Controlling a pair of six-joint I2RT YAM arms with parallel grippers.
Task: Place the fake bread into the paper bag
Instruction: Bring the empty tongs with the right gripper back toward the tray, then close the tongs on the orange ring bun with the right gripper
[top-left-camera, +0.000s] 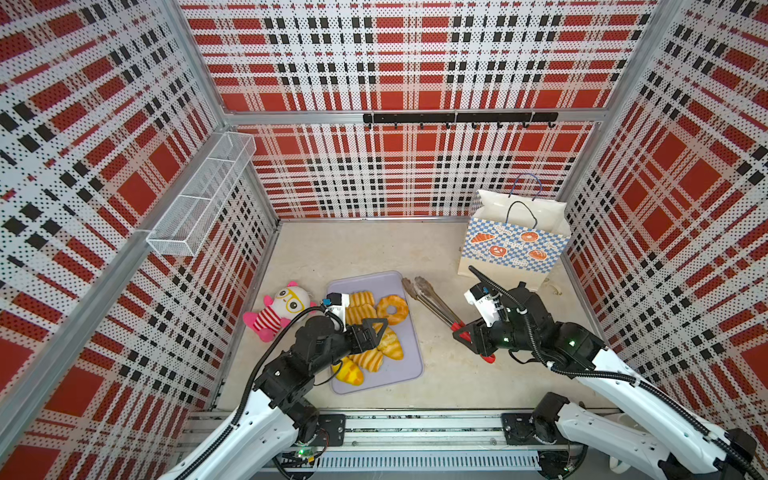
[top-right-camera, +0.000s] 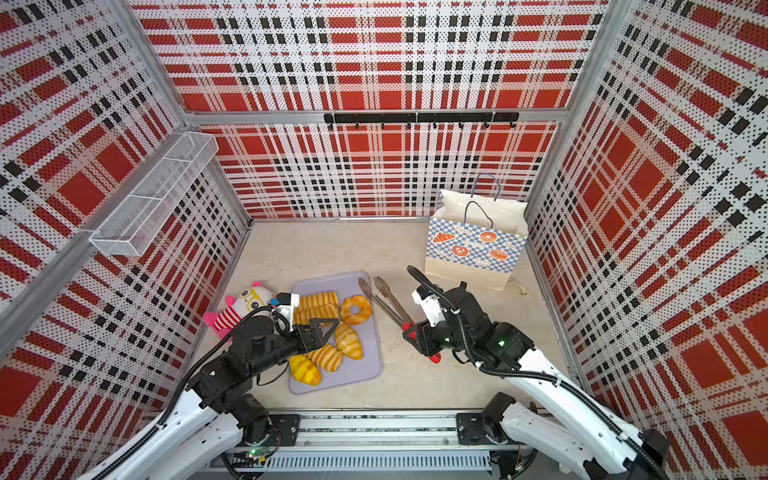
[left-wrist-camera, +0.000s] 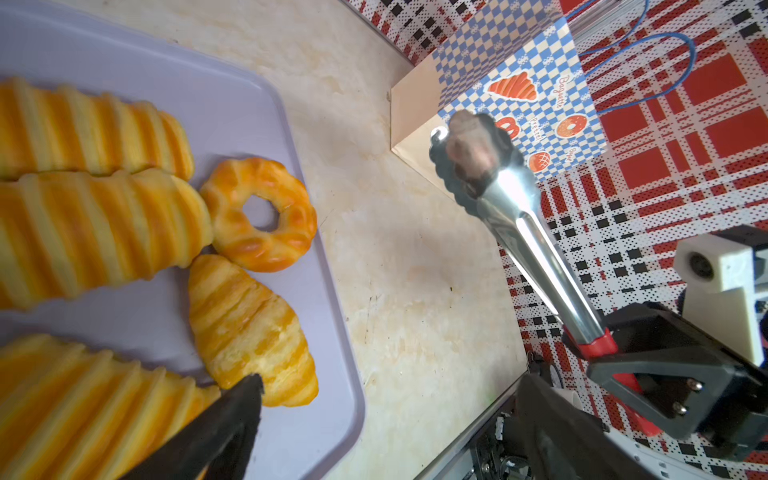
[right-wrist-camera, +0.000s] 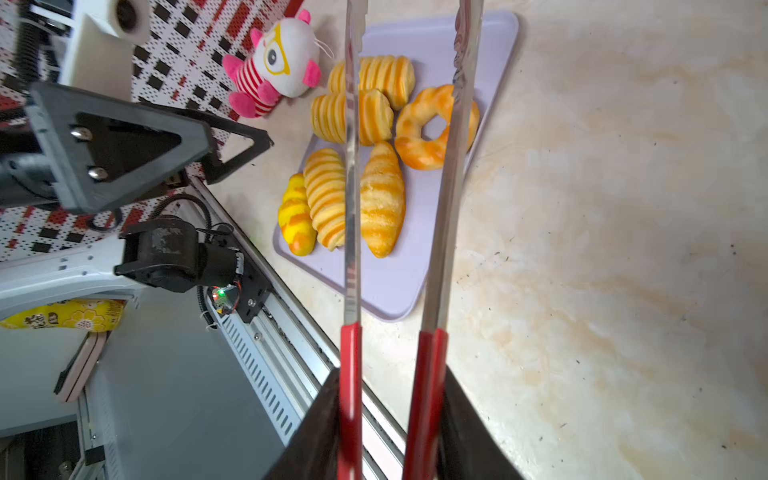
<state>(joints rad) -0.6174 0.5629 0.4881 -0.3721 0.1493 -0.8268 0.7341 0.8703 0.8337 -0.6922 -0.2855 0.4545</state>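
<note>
Several golden fake breads lie on a lavender tray (top-left-camera: 405, 365): ridged loaves (top-left-camera: 360, 307), a ring donut (top-left-camera: 392, 308) and croissants (top-left-camera: 390, 343). My left gripper (top-left-camera: 376, 328) hovers open over the tray; in the left wrist view its gap (left-wrist-camera: 386, 415) spans the tray's edge, with one fingertip (left-wrist-camera: 245, 399) by a croissant (left-wrist-camera: 249, 328). My right gripper (top-left-camera: 471, 336) is part open around the red handles of metal tongs (top-left-camera: 432, 301). The tongs' arms (right-wrist-camera: 440, 249) stand apart with nothing between them. The paper bag (top-left-camera: 515, 245) stands upright and open at the back right.
A pink-and-white striped plush doll (top-left-camera: 278, 309) lies left of the tray, by the left wall. A wire basket (top-left-camera: 199, 199) hangs on the left wall and a hook rail (top-left-camera: 457, 118) on the back wall. Bare tabletop lies between tray and bag.
</note>
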